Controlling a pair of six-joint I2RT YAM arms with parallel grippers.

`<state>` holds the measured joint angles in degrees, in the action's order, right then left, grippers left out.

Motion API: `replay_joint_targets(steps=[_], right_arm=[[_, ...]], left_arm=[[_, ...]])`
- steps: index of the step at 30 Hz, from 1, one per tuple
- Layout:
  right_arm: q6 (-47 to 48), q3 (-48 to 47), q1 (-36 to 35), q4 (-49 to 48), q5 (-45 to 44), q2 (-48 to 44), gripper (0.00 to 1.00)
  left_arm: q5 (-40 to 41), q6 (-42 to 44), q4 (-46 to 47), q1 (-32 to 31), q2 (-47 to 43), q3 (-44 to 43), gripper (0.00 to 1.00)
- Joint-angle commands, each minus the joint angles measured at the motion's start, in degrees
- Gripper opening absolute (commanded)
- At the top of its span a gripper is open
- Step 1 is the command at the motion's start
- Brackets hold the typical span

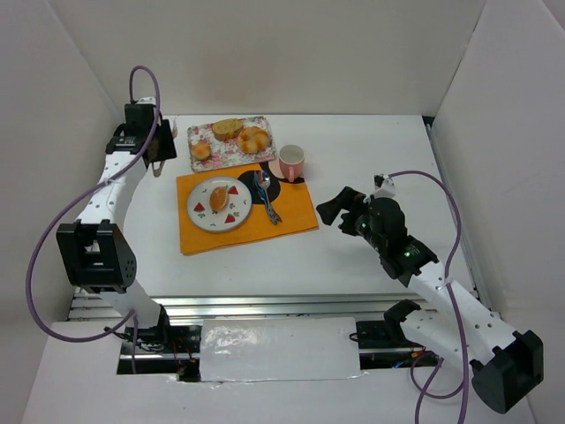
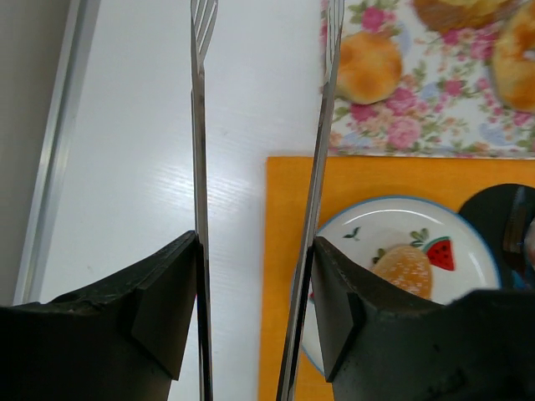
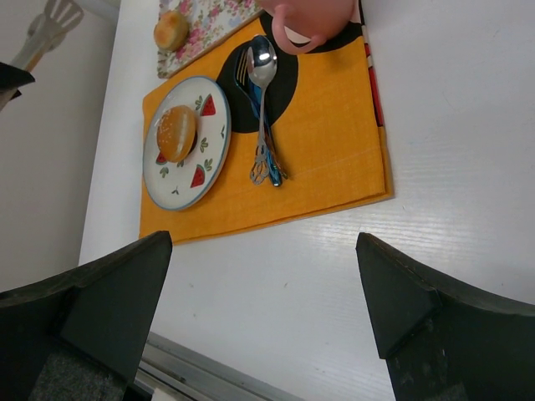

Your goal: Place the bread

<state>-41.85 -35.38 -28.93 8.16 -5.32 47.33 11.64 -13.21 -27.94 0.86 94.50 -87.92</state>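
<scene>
The bread [image 1: 218,195], a small golden-brown bun, lies on the white plate [image 1: 205,218] with watermelon motifs; the wrist views also show the bread [image 2: 404,269] [image 3: 176,133]. My left gripper [image 1: 159,155] hovers left of the floral tray, above bare table beside the mat's far left corner. In the left wrist view the left gripper [image 2: 255,246] is part open, holding a pair of metal tongs [image 2: 199,125], whose two arms stand apart with nothing between them. My right gripper [image 1: 331,212] hangs open and empty right of the orange mat; the right wrist view shows the right gripper [image 3: 261,242] over bare table.
A floral tray [image 1: 231,155] at the back holds a larger loaf and other rolls. On the orange mat [image 1: 291,219] right of the plate lie a spoon and fork [image 1: 265,193] on a black coaster, with a pink mug [image 1: 291,162] behind them. White walls enclose the table.
</scene>
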Motion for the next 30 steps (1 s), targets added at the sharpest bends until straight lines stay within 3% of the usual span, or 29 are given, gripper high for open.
replay_joint_targets(steps=[1, 10, 30], right_arm=[[0.98, -3.12, 0.19, -1.66, 0.05, 0.21, 1.00], [1.15, -3.30, 0.19, -1.57, -0.13, 1.01, 1.00], [1.06, -3.30, 0.19, -1.57, -0.04, 0.74, 1.00]], left_arm=[[-2.41, 2.49, -1.50, 4.57, 1.74, -1.20, 0.65], [-2.67, 4.16, -0.53, 8.54, 6.92, 1.44, 0.65], [-0.39, 5.65, -0.53, 8.98, 16.07, 3.46, 0.67]])
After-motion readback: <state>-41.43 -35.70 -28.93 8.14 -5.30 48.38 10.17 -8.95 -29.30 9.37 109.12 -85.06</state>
